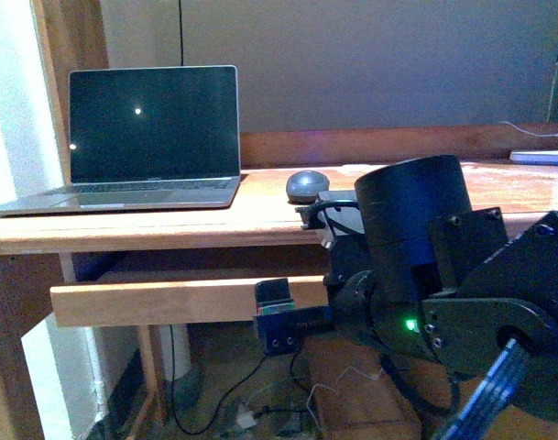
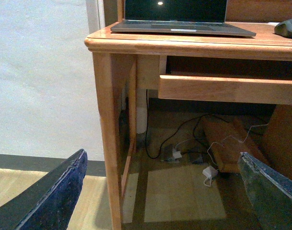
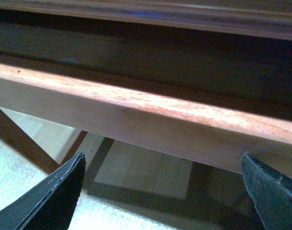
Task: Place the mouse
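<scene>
- Front view: small dark grey dome-shaped matte mouse (image 1: 307, 185) lying on the light-brown wooden counter (image 1: 169, 220), near the front edge, to the right of the laptop and apart from it; no cord visible.
- Silver open laptop with dark screen (image 1: 154, 137) standing on the counter's left part, lid upright, two small bright reflections on the screen.
- Flat dark rectangular part of the right arm just beside the mouse on its near right.
- Black jointed right arm (image 1: 425, 275) filling the lower right, below and in front of the counter edge, with a green light lit on its housing.
- Wooden pull-out shelf (image 1: 159, 301) under the counter top; cables and a white adapter (image 1: 246, 420) on the floor beneath.
- White flat object (image 1: 541, 157) at the counter's far right edge, cut off by the frame.
- Left wrist view: left gripper (image 2: 162, 191) with its two black fingers (image 2: 54, 191) spread wide, nothing between them, held low beside the counter's left leg (image 2: 109, 134); mouse (image 2: 288, 28) visible at the picture's right edge.
- Right wrist view: right gripper (image 3: 160, 191) with its black fingers (image 3: 52, 194) spread wide and empty, just below the front edge of the pull-out shelf (image 3: 150, 115).
</scene>
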